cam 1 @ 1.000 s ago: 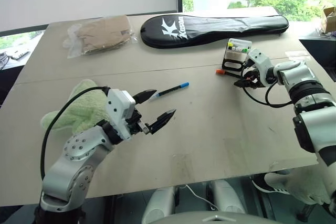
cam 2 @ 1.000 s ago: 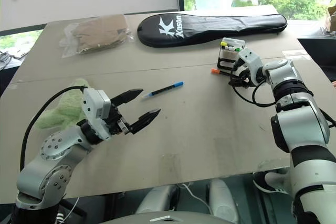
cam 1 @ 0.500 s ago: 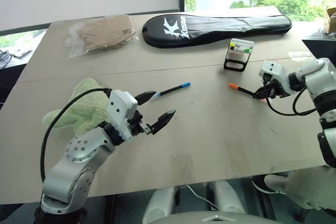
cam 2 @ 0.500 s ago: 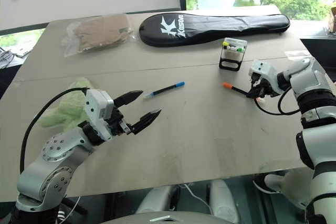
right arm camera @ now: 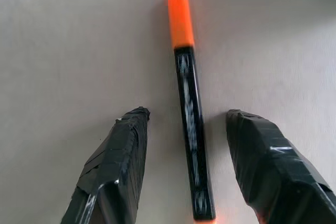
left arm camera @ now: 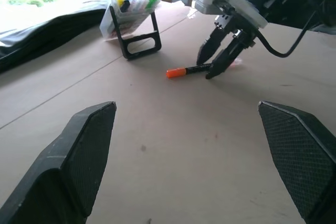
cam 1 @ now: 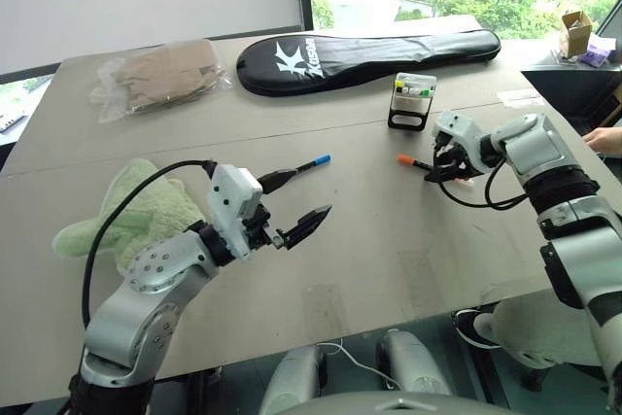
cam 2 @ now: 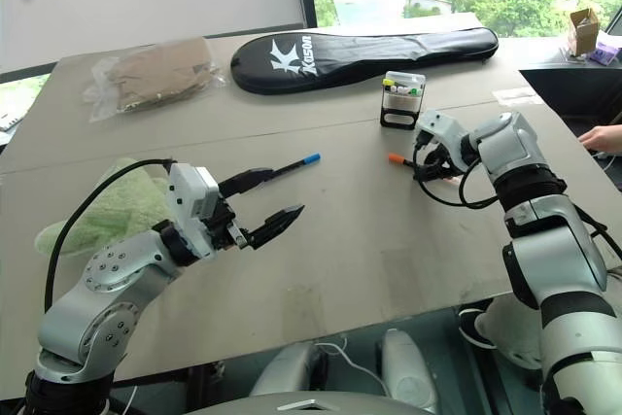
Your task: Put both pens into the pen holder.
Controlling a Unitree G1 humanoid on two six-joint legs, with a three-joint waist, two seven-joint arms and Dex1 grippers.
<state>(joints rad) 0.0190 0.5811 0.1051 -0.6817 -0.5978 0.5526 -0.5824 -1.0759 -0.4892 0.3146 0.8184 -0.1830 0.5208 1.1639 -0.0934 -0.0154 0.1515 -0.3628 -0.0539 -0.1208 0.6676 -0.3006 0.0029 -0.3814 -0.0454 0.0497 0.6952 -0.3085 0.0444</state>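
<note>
The pen holder [cam 1: 411, 101], a small clear rack on a black frame with yellow- and green-capped markers in it, stands at the right rear of the table. Just in front of it the orange-ended pen [right arm camera: 190, 124] lies flat on the table. My right gripper [cam 1: 442, 167] points down over it, open, one finger on each side of the barrel with a gap at both. The blue-capped pen [cam 1: 296, 168] lies mid-table. My left gripper [cam 1: 303, 193] hovers open just in front of that pen, holding nothing.
A long black racket bag [cam 1: 369, 49] lies along the back. A plastic bag of brown material [cam 1: 155, 73] sits at the back left, and a green plush cloth [cam 1: 136, 221] lies by my left arm. A person's hand [cam 1: 604, 140] rests at the right edge.
The camera has turned right. My right gripper drew the orange-ended pen away from the holder's foot toward me, and its fingers have closed partway around it. The left arm has kept still.
</note>
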